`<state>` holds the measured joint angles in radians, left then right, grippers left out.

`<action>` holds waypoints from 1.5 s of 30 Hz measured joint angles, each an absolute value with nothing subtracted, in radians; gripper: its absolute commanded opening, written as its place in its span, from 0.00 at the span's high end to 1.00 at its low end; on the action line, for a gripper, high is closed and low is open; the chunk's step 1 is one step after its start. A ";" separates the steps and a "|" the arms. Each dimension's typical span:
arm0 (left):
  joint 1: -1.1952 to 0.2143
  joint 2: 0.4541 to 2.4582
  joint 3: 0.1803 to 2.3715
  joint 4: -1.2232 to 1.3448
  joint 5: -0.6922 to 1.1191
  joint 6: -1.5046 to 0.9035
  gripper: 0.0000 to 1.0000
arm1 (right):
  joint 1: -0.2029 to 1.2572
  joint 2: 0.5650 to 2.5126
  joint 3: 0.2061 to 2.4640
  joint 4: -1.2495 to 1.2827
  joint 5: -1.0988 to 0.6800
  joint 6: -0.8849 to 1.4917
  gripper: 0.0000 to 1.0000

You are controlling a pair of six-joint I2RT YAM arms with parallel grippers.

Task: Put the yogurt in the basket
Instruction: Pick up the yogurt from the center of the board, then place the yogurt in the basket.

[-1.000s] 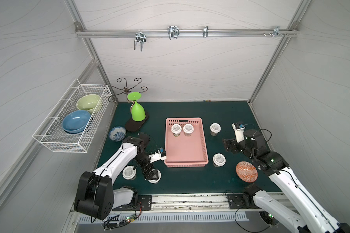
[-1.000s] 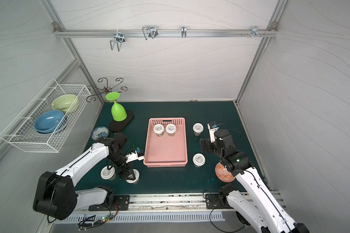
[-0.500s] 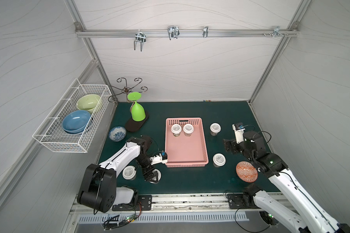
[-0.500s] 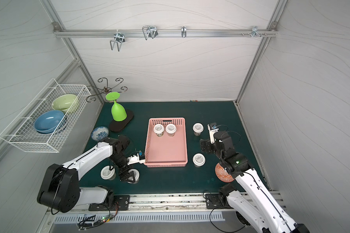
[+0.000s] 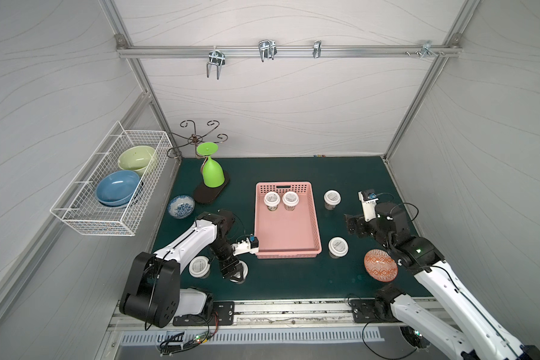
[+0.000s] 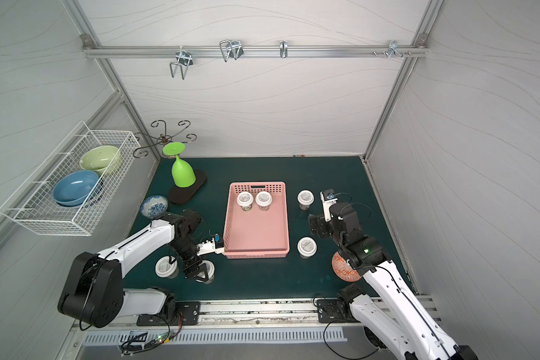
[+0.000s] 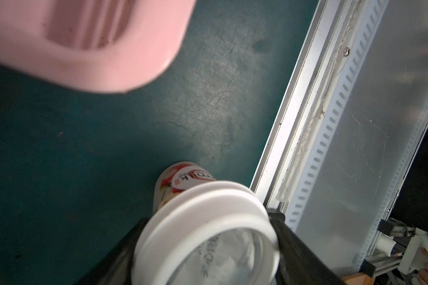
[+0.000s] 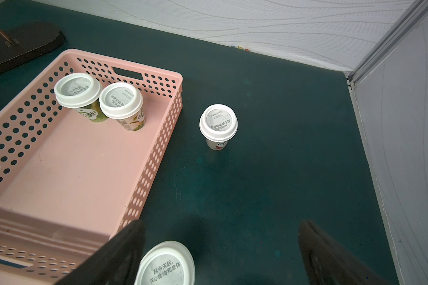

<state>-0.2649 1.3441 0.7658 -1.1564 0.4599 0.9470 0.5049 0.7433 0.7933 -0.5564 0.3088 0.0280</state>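
Observation:
The pink basket (image 5: 287, 229) (image 6: 256, 229) lies mid-table with two yogurt cups (image 5: 272, 199) (image 8: 77, 92) at its far end. Off its front left corner, my left gripper (image 5: 235, 273) (image 7: 208, 256) is shut on a white-lidded yogurt cup (image 5: 243, 268) (image 7: 205, 229) standing on the mat, a black finger (image 7: 297, 254) pressed to each side of the lid. A second cup (image 5: 199, 266) stands just left of it. My right gripper (image 5: 353, 226) (image 8: 220, 254) hangs open to the right of the basket, above a cup (image 5: 338, 247) (image 8: 166, 265). Another cup (image 5: 332, 198) (image 8: 218, 123) stands farther back.
A red patterned bowl (image 5: 381, 269) lies at the front right under the right arm. A small blue-and-white bowl (image 5: 181, 206) and an upturned green glass (image 5: 212, 171) on a dark stand are at the back left. A white wire basket (image 5: 113, 218) with bowls hangs on the left wall.
My left gripper's jaws have closed from wide open onto the front yogurt cup. The right arm has stayed still and open.

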 measured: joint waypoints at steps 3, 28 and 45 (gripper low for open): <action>-0.265 1.335 0.768 -1.179 0.459 0.947 0.27 | 0.505 0.743 0.793 -0.556 0.311 0.028 0.01; -0.351 1.397 1.377 -1.414 0.495 0.871 0.30 | 0.513 0.736 0.776 -0.548 0.336 0.028 0.01; -0.485 1.812 1.580 -1.186 0.451 0.772 0.30 | 0.527 0.694 0.776 -0.546 0.341 0.029 0.01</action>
<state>-0.4850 1.8118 1.5803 -1.1862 0.4511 0.7715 0.5270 0.6937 0.7761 -0.5457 0.3408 0.0288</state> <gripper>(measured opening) 0.699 0.990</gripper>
